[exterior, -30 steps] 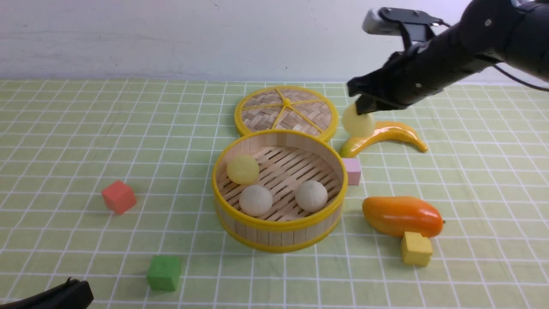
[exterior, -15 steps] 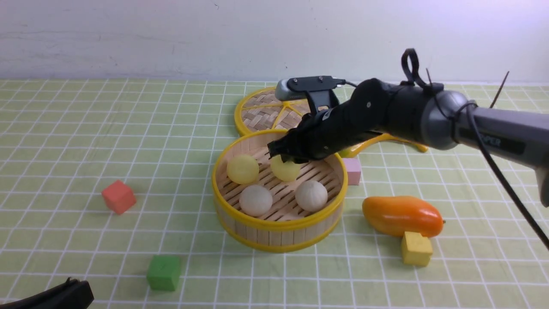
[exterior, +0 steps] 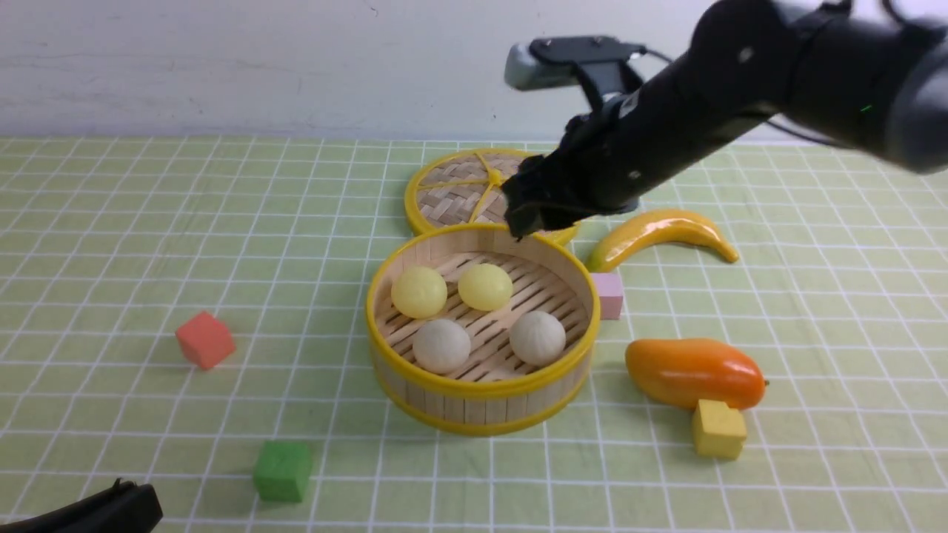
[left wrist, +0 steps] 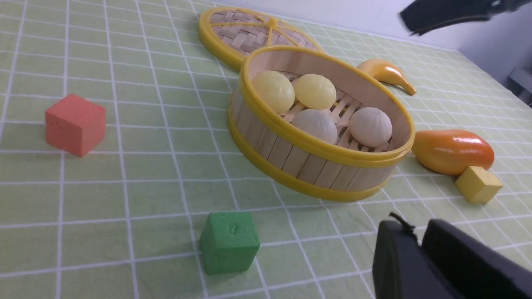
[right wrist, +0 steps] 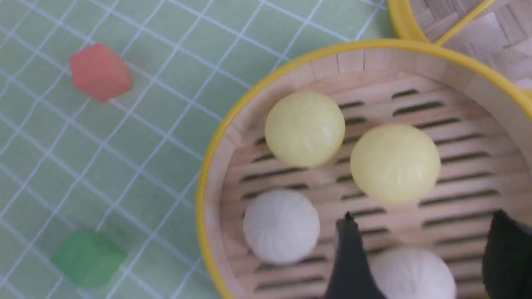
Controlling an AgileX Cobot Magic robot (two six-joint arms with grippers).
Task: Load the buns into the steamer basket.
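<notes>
The right gripper's [right wrist: 423,216] fingers were wide apart and empty above the steamer basket [right wrist: 210,174]. Its wrist view showed faint pleats on the two yellow buns [right wrist: 305,128], which looked smooth from the front. They lay beside the two off-white buns [right wrist: 282,226] on the slatted bamboo floor. The left gripper [left wrist: 420,253] was cut off at the frame edge, its fingers nearly together; whether they touched was unclear. In the front view the right arm partly hid the woven lid [exterior: 455,192].
</notes>
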